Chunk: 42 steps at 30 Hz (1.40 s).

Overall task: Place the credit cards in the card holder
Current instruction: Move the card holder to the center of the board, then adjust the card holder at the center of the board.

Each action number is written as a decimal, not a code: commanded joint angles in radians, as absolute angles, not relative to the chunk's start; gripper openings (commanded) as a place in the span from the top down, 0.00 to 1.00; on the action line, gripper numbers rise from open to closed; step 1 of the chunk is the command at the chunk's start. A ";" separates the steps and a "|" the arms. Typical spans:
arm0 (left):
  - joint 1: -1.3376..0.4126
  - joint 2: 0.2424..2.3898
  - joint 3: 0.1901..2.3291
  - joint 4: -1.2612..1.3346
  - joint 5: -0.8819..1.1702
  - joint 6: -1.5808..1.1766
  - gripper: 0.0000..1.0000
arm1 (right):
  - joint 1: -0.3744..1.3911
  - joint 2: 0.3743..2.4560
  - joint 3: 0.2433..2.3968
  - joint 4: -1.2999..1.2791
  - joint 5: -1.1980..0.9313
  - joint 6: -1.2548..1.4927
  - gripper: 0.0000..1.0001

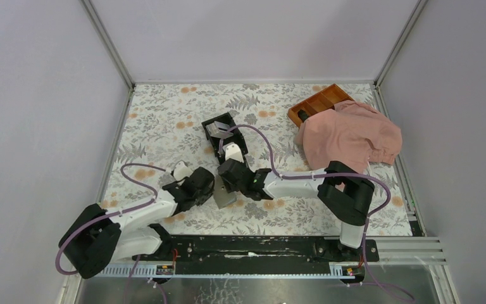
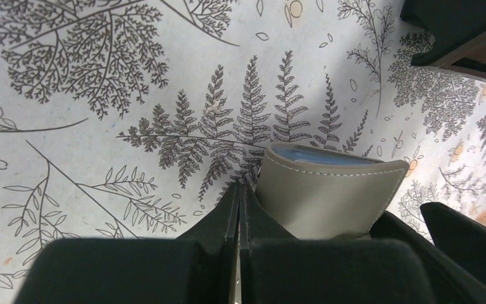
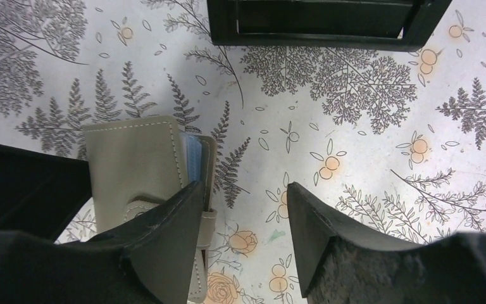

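Note:
The grey-taupe card holder (image 1: 225, 197) lies folded on the flowered mat, between my two grippers. In the right wrist view the card holder (image 3: 139, 164) shows a strap and a blue inner edge. My left gripper (image 2: 239, 190) is shut, its tips right beside the bulging cover of the card holder (image 2: 329, 196); a thin pale sliver shows between the fingers and I cannot tell what it is. My right gripper (image 3: 243, 190) is open, one finger over the holder's right edge, the other over bare mat. Pale credit cards (image 1: 215, 128) lie in a black box (image 1: 226, 134) behind.
An orange-brown divided tray (image 1: 319, 101) stands at the back right, partly under a pink cloth (image 1: 351, 136). The black box also shows in the right wrist view (image 3: 329, 22) just beyond my fingers. Grey walls and a metal frame close in the mat.

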<state>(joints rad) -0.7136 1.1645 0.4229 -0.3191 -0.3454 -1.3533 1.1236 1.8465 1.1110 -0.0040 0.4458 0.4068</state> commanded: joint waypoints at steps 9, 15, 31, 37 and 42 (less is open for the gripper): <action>-0.728 0.934 0.261 -0.214 -0.325 -1.424 1.00 | 1.151 1.816 1.138 -0.014 0.535 0.404 0.39; -0.727 0.890 0.244 -0.221 -0.339 -1.407 1.00 | 1.151 1.829 1.145 -0.032 0.575 0.401 0.38; -0.727 0.735 0.120 -0.182 -0.311 -1.458 1.00 | 1.235 1.852 1.171 0.001 0.545 0.357 0.37; -0.727 0.733 0.110 -0.163 -0.298 -1.458 1.00 | 1.256 1.882 1.188 -0.001 0.551 0.357 0.37; -0.728 0.732 0.109 -0.158 -0.296 -1.452 1.00 | 1.258 1.909 1.201 -0.006 0.567 0.355 0.38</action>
